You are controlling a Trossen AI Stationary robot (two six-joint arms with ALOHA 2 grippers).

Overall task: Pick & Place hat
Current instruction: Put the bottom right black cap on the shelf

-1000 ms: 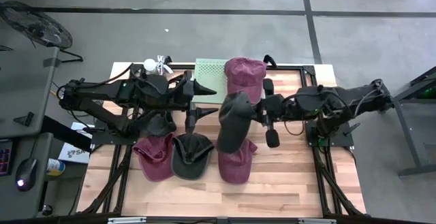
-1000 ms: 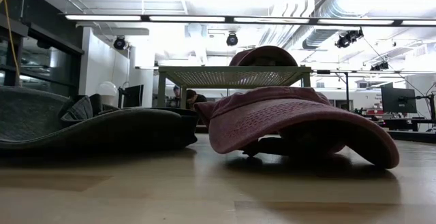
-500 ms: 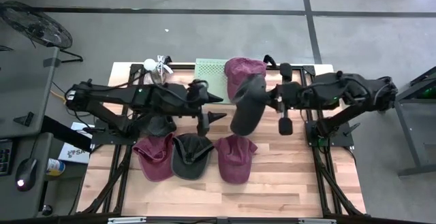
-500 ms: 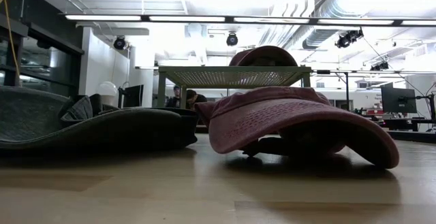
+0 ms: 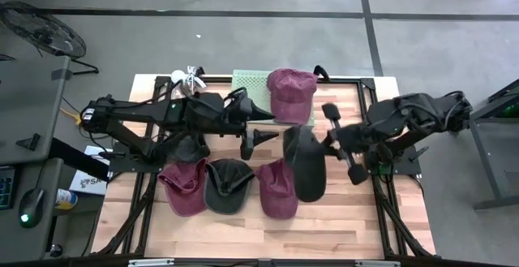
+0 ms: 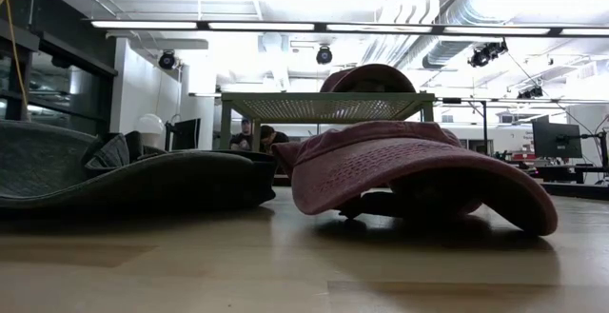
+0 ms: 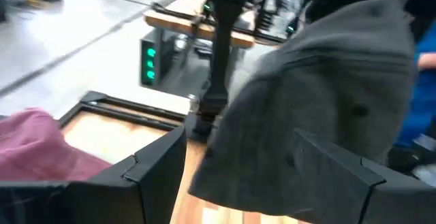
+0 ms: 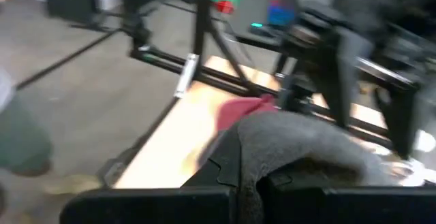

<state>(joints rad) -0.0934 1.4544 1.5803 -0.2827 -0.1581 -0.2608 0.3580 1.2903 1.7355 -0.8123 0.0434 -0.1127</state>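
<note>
My right gripper (image 5: 326, 147) is shut on a dark grey cap (image 5: 306, 163) over the table's right middle; the cap also shows in the right wrist view (image 8: 300, 139). My left gripper (image 5: 256, 139) is open and empty, just left of that cap, which fills the left wrist view (image 7: 320, 101). A maroon cap (image 5: 290, 91) sits crown up on a green mesh stand (image 5: 250, 84) at the far edge. A maroon cap (image 5: 185, 187), a dark grey cap (image 5: 227, 184) and a maroon cap (image 5: 278, 190) lie in a row near the front. My right gripper pinches the cap's cloth at the crown's right-hand edge (image 8: 248, 157) between its two fingers. The fingers come level from the table's right. The cap hangs tilted beside the fingers, its brim (image 5: 311, 187) toward the near edge, partly over the right maroon cap.
Another dark cap (image 5: 188, 147) lies under my left arm. A white object (image 5: 191, 78) stands at the far left corner. In the low view a maroon cap (image 6: 419, 170) and a dark cap (image 6: 124, 175) lie in front of the stand (image 6: 328, 106). Bare wood runs along the near edge.
My right gripper has carried the dark grey cap from over the row's right end toward the far edge, then back toward the right and near side, the cap turning with it. My left gripper has moved toward the table's right, staying open.
</note>
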